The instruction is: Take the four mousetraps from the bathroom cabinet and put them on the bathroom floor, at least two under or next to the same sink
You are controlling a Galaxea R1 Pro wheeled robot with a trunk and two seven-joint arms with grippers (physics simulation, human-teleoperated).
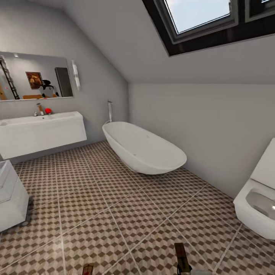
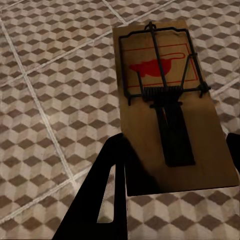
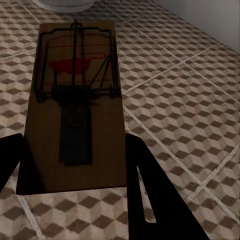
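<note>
So the head camera is looking across the bathroom floor (image 1: 114, 214), those big tiles with the brown and beige cube print. The long white sink (image 1: 42, 131) hangs on the left wall under a mirror (image 1: 36, 76), with a chrome tap and a couple of small things sitting on top of it. The oval bathtub (image 1: 143, 147) sits further back toward the corner, the toilet (image 1: 258, 198) is at the right edge, and a small white drawer unit (image 1: 11, 198) is at the left edge. There's a skylight (image 1: 198, 15) up in the sloped ceiling.

Both arms are carrying a trap. In the left wrist view the left gripper (image 2: 175, 165) has its jaws closed on the near end of a mousetrap (image 2: 167, 100), a flat brown board with a red mouse print and a black wire spring bar, held above the tiles. Same deal on the right: the right gripper (image 3: 72, 165) has its jaws clamped on the sides of the other mousetrap (image 3: 75, 100), also up over the floor, with the tub's edge just peeking in beyond it.

In the head view you can just catch the tips of both traps poking in at the bottom edge.
</note>
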